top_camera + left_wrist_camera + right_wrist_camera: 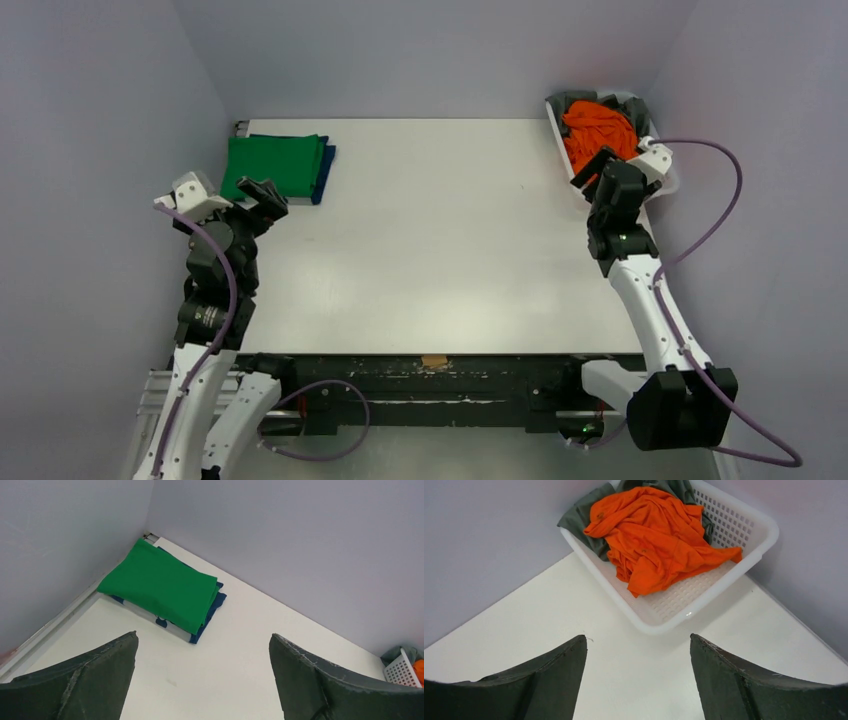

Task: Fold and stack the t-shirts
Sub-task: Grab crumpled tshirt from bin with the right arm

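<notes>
- Now our left pincer (202,640) hangs spread, empty; ahead of it the green shirt (160,585) lies folded on the dark blue shirt (216,604)
- Ahead of our spread, empty right pincer (638,642) the orange shirt (659,545) lies crumpled in the basket (664,625); we should pinch a raised fold, not mesh

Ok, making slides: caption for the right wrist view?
Open right gripper faces a basket holding a crumpled orange shirt over a grey shirt.

1. Inside the basket (744,525), the dark grey t-shirt (581,522) is lying mostly buried under the orange t-shirt (654,535).
2. Across the bench (440,250) from the basket, the dark blue t-shirt (216,605) is showing only edges beneath the green t-shirt (160,587).
3. From above, the right arm (618,200) is covering the basket's near end.
</notes>
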Robot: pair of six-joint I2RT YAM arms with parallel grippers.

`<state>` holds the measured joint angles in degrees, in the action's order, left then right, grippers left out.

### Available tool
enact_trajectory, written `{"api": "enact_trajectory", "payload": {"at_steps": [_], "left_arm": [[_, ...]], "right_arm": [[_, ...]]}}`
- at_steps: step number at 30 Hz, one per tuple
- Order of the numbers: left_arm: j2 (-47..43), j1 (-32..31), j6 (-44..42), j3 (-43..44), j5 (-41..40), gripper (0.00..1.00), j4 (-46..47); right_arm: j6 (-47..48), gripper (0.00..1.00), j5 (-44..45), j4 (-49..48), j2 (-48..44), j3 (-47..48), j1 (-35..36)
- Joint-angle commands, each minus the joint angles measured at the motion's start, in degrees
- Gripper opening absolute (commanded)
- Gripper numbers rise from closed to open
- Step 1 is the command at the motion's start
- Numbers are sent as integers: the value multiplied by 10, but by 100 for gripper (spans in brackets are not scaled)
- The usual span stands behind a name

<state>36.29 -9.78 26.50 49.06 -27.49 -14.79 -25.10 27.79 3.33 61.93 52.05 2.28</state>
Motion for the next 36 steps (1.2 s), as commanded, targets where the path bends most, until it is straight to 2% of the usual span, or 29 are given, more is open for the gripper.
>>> {"api": "enact_trajectory", "payload": {"at_steps": [1,5,8,11,17,22,31,36], "left_arm": [[-11,0,13,10,-26,100,-1],[-7,0,21,13,-27,100,-8],[-3,0,27,14,-47,100,-19],[1,0,33,20,-76,100,-39],[0,0,33,28,-82,100,-63],[-4,0,41,29,-87,100,-72],[5,0,65,31,-89,100,-83],[18,0,78,34,-91,100,-83]], "right_arm": [[25,81,19,29,22,41,-1],[48,80,45,38,74,76,0],[85,73,37,34,126,112,-3],[90,72,7,52,181,166,-19],[97,75,-71,101,328,306,-71],[100,78,-97,116,439,403,-94],[90,74,-189,175,646,596,-135],[88,70,-188,139,683,612,-139]]}}
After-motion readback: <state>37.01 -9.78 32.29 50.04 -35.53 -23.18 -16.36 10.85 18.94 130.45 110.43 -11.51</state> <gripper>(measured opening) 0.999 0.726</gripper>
